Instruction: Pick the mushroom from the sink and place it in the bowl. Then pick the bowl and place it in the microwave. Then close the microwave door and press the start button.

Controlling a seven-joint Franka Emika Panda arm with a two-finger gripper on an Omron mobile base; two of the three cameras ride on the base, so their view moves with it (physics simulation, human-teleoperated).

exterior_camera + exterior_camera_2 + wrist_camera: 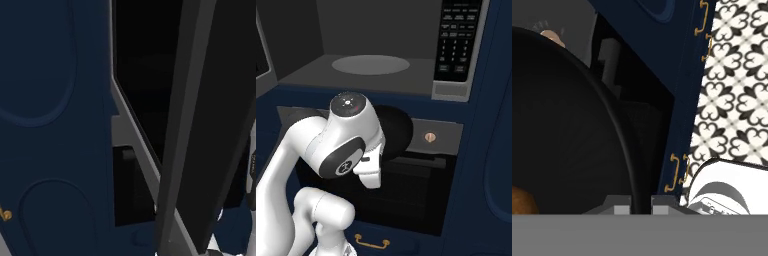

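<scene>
Mushroom lies in the bowl, jaws clamped on its rim; microwave stands empty, door open.

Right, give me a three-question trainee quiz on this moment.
1. True or false: the gripper is shut on the rim of the bowl.
2. What lies inside the bowl at its lower left in the hand view? A) a red fruit B) the mushroom C) nothing
3. Fill in: in the right base view the microwave door stands ____, the grey turntable bare.

Key: 1 true; 2 B; 3 open
</scene>
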